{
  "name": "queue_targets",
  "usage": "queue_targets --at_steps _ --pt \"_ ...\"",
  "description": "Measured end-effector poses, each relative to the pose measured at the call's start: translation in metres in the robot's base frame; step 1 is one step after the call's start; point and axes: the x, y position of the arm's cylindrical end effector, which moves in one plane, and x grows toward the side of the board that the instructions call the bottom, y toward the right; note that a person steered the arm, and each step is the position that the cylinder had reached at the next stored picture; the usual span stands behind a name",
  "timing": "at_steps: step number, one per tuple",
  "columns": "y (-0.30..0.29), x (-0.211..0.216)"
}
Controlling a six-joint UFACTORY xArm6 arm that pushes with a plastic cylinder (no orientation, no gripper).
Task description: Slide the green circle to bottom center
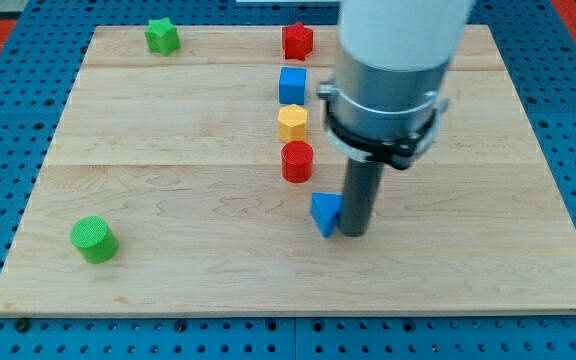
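The green circle [93,239] lies near the board's bottom left corner. My tip [354,233] is down on the board right of centre, touching the right side of a blue triangle [324,212]. The tip is far to the right of the green circle, with bare wood between them. The arm's grey and white body hangs over the top right part of the view.
A column of blocks stands at centre: a red star [297,41] at the top, a blue cube [292,85], a yellow hexagon [292,123], a red cylinder [297,161]. A green star [162,36] sits top left. The wooden board [168,290] lies on a blue surface.
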Motion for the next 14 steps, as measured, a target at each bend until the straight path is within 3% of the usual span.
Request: queue_targets --at_steps 2,3,4,6,7,8,10,11,13,14 --pt "-0.019 -0.001" --pt "-0.032 0.070" --pt "-0.064 0.089" --pt "-0.301 0.080" --pt "-0.312 0.048" --pt "-0.282 0.013" --pt "-0.131 0.010" --pt "-0.100 0.017" --pt "-0.132 0.069" --pt "-0.085 0.067"
